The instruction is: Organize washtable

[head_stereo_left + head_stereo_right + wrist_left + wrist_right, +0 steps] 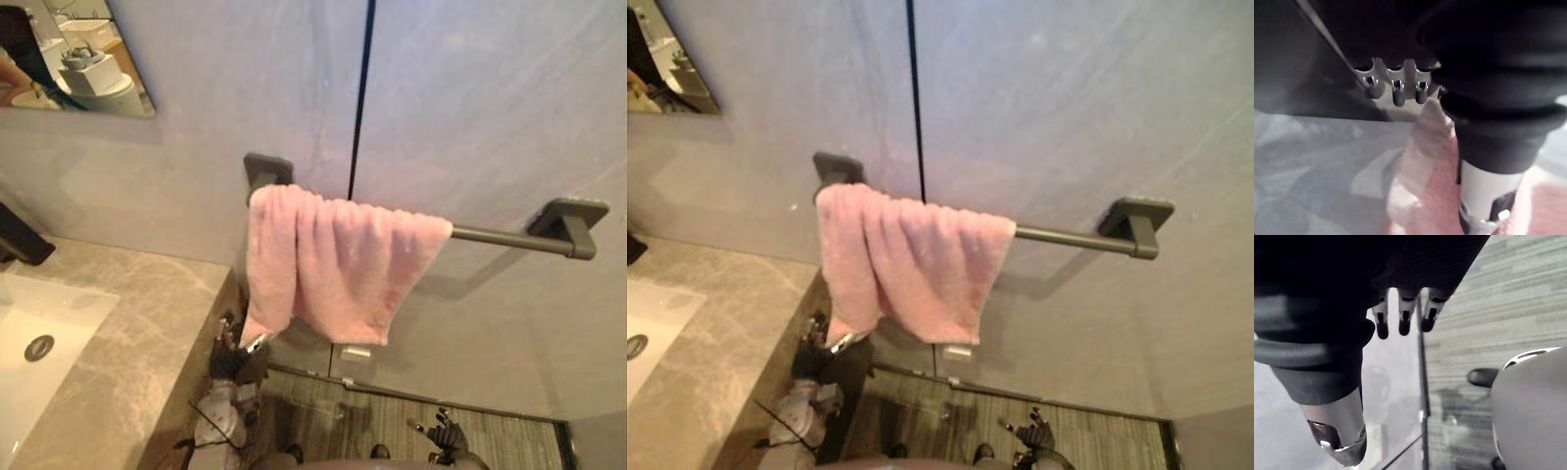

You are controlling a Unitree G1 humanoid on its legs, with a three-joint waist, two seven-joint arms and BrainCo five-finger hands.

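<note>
A pink towel hangs folded over a dark towel bar on the grey wall, bunched toward the bar's left end. My left hand is just under the towel's lower left corner, beside the counter's end. In the left wrist view its fingers reach out straight and pink cloth lies beside the thumb, with nothing pinched. My right hand hangs low over the floor, away from the towel, with its fingers relaxed and holding nothing.
The marble washtable counter fills the lower left, with a white sink and a black faucet. A mirror hangs at the upper left. Striped flooring lies below the towel bar.
</note>
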